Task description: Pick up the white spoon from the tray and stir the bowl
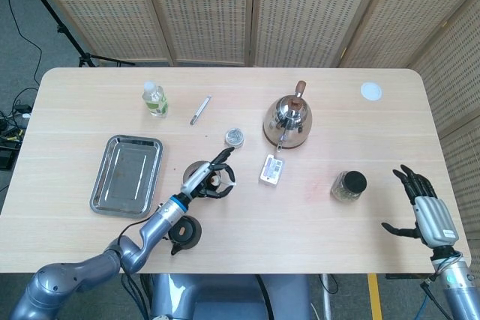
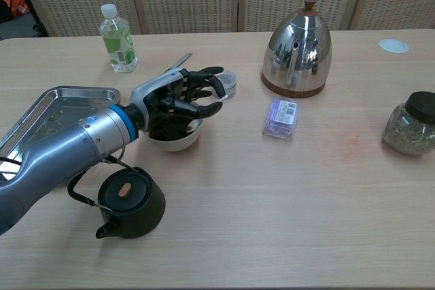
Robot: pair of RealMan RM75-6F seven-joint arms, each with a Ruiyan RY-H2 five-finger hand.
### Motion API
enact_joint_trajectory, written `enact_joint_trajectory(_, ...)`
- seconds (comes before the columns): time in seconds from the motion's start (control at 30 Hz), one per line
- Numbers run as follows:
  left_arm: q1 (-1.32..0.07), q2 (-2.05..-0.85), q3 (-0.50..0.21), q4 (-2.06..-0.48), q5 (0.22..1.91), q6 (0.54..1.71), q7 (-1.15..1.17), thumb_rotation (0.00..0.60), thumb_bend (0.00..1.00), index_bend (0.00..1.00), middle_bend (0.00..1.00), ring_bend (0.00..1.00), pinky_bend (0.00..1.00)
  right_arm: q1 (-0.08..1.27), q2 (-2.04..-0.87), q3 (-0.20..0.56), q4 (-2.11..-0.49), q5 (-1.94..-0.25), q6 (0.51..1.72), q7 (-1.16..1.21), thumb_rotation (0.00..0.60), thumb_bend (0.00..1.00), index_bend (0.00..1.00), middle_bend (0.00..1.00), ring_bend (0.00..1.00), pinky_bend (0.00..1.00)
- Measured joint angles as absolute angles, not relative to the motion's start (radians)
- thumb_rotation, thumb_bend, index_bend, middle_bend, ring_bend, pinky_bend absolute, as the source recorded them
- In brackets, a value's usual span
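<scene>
My left hand (image 1: 210,178) hovers over the white bowl (image 1: 196,168) of dark liquid, fingers curled around the white spoon (image 1: 232,176), whose pale end pokes out past the fingertips to the right. In the chest view the left hand (image 2: 182,97) covers most of the bowl (image 2: 171,143), and the spoon is largely hidden there. The steel tray (image 1: 127,172) lies left of the bowl with nothing in it. At the table's near right corner, my right hand (image 1: 422,210) hangs with fingers spread and holds nothing.
A black teapot (image 2: 129,202) stands just in front of the bowl. Behind the hand is a small tin (image 1: 234,137). A purple packet (image 1: 271,168), steel kettle (image 1: 287,119), jar (image 1: 349,185), bottle (image 1: 154,99) and pen (image 1: 200,109) stand around.
</scene>
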State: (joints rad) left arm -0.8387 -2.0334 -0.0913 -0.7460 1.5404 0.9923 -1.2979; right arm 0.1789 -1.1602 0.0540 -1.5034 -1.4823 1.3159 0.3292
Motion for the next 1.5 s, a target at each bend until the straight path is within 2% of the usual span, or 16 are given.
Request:
enact_joint_trajectory(0.5,-0.787,-1.992,-0.049,-0.759,1.544,1.007,-1.408,0.600,0.45,0.71,0.00,0.00,0.00,0.180,-1.163,0.045,-1.511,-1.494,1.317,0.315,0.600,0.00,0.00,0.00,0.00,0.00)
enact_joint_trajectory(1.03,-0.778,-1.971,-0.047,-0.738,1.551,1.035,-1.430,0.600,0.45,0.71,0.00,0.00,0.00,0.183,-1.168,0.044,-1.507,-1.489,1.310,0.310,0.600,0.00,0.00,0.00,0.00,0.00)
enact_joint_trajectory(1.5,-0.807,-2.008,-0.058,-0.748,1.555,1.027,-1.403,0.600,0.45,0.71,0.00,0.00,0.00,0.185,-1.165,0.044,-1.506,-1.488,1.306,0.323,0.600,0.00,0.00,0.00,0.00,0.00)
